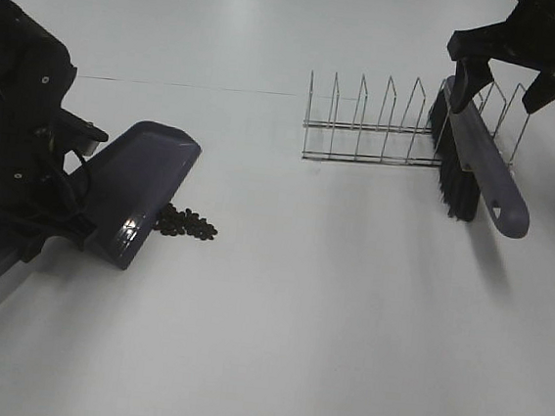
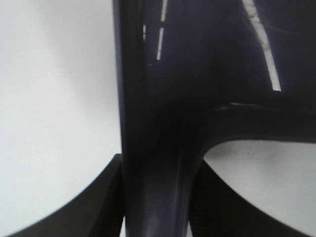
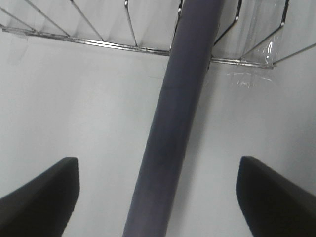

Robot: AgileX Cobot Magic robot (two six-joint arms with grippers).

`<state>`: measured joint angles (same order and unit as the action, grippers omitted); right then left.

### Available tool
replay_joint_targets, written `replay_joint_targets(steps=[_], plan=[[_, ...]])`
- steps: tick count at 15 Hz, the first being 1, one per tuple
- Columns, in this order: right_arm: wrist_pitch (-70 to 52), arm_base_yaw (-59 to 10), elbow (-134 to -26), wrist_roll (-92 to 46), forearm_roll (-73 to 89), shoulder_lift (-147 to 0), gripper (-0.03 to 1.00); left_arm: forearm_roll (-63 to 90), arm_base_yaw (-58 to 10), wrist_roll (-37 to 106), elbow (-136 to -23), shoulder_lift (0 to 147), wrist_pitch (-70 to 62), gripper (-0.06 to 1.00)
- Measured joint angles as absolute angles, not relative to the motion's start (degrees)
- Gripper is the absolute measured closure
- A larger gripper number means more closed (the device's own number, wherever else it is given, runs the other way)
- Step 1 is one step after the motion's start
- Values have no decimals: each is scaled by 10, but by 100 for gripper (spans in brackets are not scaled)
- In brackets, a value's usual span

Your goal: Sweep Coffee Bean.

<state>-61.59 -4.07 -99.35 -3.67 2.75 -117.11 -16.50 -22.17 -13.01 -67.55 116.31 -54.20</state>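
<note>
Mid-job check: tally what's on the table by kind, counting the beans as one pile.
purple dustpan: 1
purple brush: 1
wire rack: 1
coffee bean pile: 1
Total: 4

My high camera shows a white tabletop [image 1: 342, 352] from edge to edge. A thin dark line [image 1: 191, 87] runs straight across it toward the far side. The light is even and diffuse, brightest in a pale band [image 1: 246, 28] up the middle. Shadows on the surface are grey and soft-edged. Both wrist cameras show the same matte white surface.
</note>
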Motion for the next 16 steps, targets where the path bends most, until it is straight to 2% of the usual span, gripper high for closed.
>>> replay_joint_targets(steps=[10,14,16], plan=[[-517,-41,-1000,-53,0,-1255,22,-148,-222,-131,-676,1163,-547,61],[-505,-41,-1000,-53,0,-1258,31,-148,-222,-133,-676,1163,-547,61],[-504,-41,-1000,-53,0,-1272,32,-148,-222,-135,-676,1163,-547,61]])
